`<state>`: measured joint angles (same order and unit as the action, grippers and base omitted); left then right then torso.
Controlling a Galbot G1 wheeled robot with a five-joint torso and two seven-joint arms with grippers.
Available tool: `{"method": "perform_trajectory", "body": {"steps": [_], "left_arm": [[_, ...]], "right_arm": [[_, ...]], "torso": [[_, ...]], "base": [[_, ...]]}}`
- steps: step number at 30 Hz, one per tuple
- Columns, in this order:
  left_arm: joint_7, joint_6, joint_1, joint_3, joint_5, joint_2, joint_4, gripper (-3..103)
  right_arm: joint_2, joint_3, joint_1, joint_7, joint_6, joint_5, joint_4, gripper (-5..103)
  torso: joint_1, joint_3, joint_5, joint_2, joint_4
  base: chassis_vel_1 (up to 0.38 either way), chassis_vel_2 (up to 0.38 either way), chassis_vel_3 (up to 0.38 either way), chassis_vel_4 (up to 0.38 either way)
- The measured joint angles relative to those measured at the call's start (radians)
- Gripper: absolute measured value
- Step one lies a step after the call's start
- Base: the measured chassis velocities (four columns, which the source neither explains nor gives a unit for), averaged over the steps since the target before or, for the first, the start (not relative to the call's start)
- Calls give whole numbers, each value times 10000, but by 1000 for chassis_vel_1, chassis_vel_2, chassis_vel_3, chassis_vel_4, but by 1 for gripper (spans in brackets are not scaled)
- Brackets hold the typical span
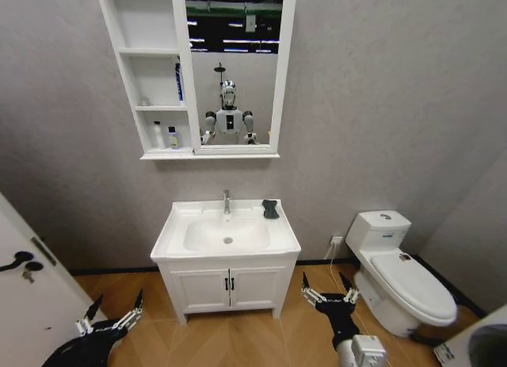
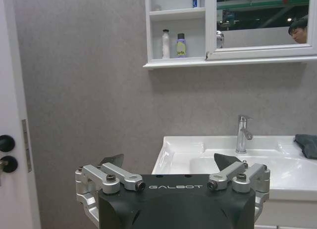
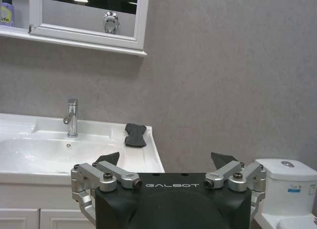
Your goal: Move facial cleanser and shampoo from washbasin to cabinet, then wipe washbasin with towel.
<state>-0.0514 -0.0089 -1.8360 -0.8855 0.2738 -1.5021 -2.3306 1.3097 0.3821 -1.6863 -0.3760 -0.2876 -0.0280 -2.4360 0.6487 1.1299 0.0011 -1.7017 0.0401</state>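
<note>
Both the left claw (image 1: 111, 310) and the right claw (image 1: 327, 288) hang released, low before the washbasin (image 1: 170, 236). The towel (image 1: 271, 209) lies on its back right corner, beside the tap (image 1: 226, 202). Two bottles (image 1: 165, 135) stand on the cabinet's (image 1: 131, 82) bottom shelf.

Open floor before the washbasin, clutter confined to corners

The washbasin (image 1: 178, 238) bowl lies bare, with only the tap (image 1: 226, 201) at the back rim and the towel (image 1: 271, 208) on the rear right corner; the cabinet (image 1: 125, 66) has two bottles (image 1: 165, 135) in its lowest shelf, its upper shelves largely free, while a toilet (image 1: 400, 278) crowds the right and a door (image 1: 28, 296) the left.
</note>
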Motion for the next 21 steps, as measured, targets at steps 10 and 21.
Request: {"method": "perform_trajectory", "body": {"steps": [10, 21], "left_arm": [[1, 0, 2, -1, -1, 0, -2, 100], [11, 0, -1, -4, 0, 1, -1, 100]], "right_arm": [[11, -109, 29, 189, 105, 81, 124, 100], [19, 36, 92, 773, 560, 231, 395, 100]], "torso": [[1, 1, 7, 2, -1], [-8, -4, -15, -5, 5]], "base": [[345, -349, -342, 339], [239, -238, -252, 246]]}}
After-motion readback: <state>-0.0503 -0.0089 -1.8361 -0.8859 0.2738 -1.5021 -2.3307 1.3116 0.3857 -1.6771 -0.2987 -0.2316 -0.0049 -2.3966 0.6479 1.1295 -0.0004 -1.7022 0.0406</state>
